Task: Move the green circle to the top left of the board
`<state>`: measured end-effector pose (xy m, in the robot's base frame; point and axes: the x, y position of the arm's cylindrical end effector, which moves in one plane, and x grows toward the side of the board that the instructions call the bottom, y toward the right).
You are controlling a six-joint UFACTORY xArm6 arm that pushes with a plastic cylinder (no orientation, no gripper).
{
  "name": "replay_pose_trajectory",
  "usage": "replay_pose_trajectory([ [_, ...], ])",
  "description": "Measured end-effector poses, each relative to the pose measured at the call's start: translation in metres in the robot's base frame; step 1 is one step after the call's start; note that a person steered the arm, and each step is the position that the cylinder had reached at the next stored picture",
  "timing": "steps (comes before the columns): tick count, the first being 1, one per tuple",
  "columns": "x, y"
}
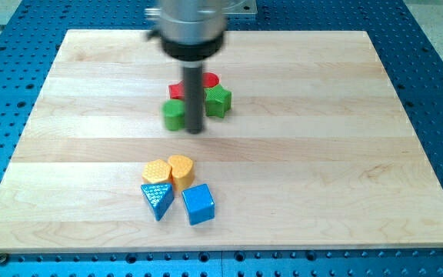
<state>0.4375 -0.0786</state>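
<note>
Eight blocks lie on the board point(68, 154): two green, two yellow, two blue, two red; the green circle point(174, 115) touches my tip point(195, 129), a fingerless rod, on the view's left.

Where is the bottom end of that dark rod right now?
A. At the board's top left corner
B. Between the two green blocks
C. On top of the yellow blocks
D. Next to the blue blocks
B: my tip sits between the green circle on the view's left and the other green block on its right, just below the red blocks.
</note>
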Motion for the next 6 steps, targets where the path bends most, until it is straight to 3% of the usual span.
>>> replay_pose_trajectory([
  [1,0.009,-0.052],
  [2,-0.036,-0.026],
  [4,0.05,-0.058],
  [5,0.04,-0.079],
  [6,-0.017,-0.09],
])
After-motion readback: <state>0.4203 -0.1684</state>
